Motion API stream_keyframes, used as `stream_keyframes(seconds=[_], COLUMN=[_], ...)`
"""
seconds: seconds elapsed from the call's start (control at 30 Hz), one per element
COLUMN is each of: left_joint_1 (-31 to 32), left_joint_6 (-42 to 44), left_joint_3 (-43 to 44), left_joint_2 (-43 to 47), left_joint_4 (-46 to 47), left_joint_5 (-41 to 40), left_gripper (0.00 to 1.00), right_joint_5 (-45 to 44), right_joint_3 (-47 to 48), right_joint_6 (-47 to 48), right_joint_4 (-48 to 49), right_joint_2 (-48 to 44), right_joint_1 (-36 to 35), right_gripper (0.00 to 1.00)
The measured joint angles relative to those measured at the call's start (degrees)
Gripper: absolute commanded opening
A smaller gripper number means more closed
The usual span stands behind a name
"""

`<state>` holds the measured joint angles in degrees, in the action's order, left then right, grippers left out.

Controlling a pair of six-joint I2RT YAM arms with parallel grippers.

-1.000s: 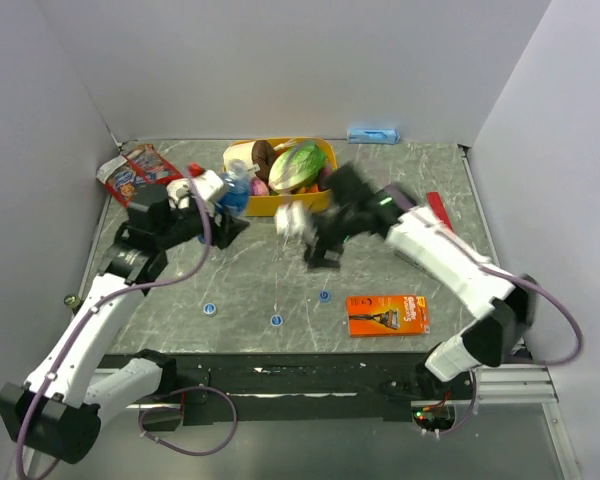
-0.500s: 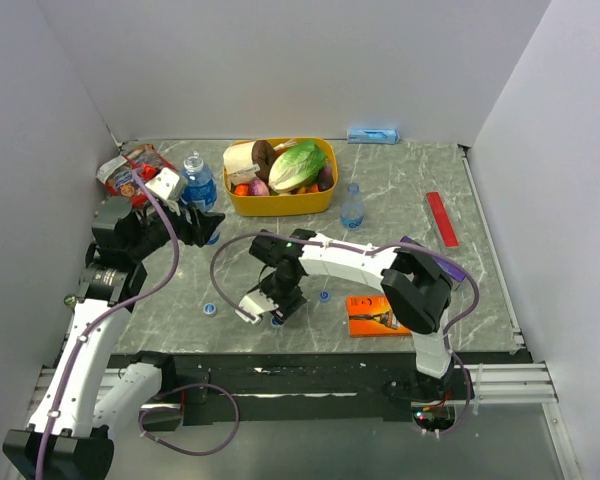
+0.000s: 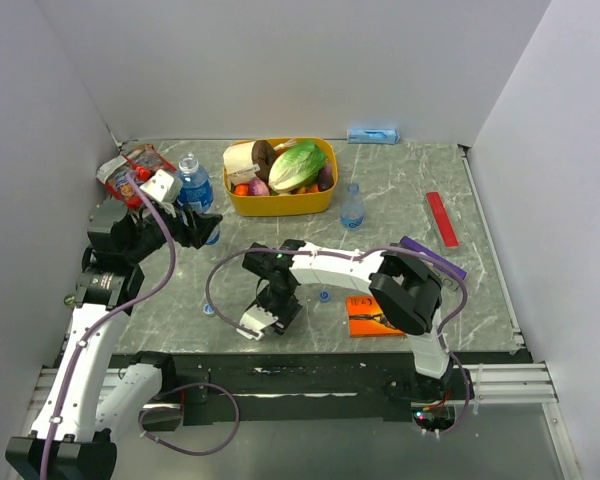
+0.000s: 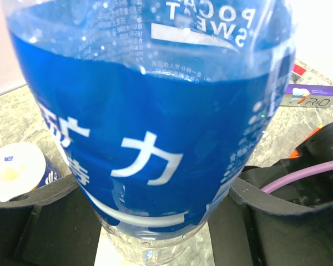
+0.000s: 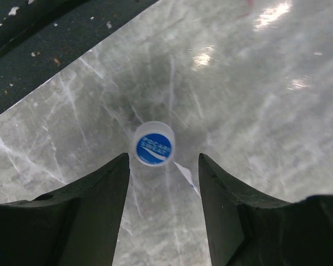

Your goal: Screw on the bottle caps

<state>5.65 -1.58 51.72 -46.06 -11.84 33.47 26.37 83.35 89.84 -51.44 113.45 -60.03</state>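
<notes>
My left gripper (image 3: pixel 202 226) is shut on a clear bottle (image 3: pixel 193 182) with a blue label, standing upright at the left by the basket. The bottle fills the left wrist view (image 4: pixel 155 138), with my fingers (image 4: pixel 44 216) against both its sides. My right gripper (image 5: pixel 164 159) is open and points down over a blue cap (image 5: pixel 154 143), which lies on the table just beyond the fingertips, nearer the left one. From above this gripper (image 3: pixel 270 312) hides that cap. Two more caps (image 3: pixel 209 309) (image 3: pixel 325 295) lie to either side. A second bottle (image 3: pixel 352 207) stands right of the basket.
A yellow basket (image 3: pixel 280 207) of vegetables stands at the back middle. A red snack packet (image 3: pixel 130 172) lies at back left, an orange razor pack (image 3: pixel 385 315) at front right, a red bar (image 3: pixel 442 218) at right, and a light-blue box (image 3: pixel 372 134) lies by the back wall.
My right arm has swung from mid-table down to the near front and now hangs over the middle cap. My left gripper has carried its bottle left, away from the basket.
</notes>
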Motion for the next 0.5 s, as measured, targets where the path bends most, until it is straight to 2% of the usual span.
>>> stream_keyframes(seconds=[0.5], left_joint_1=[-0.3], left_joint_6=[-1.0], left_joint_3=[-1.8], left_joint_2=[0.0], left_joint_4=[0.4], left_joint_5=[0.4], left_gripper=[0.06], right_joint_5=[0.3], right_joint_3=[-1.2], right_joint_6=[0.0], right_joint_4=[-0.4], right_joint_2=[0.6], right_joint_1=[-0.4], right_gripper=[0.52])
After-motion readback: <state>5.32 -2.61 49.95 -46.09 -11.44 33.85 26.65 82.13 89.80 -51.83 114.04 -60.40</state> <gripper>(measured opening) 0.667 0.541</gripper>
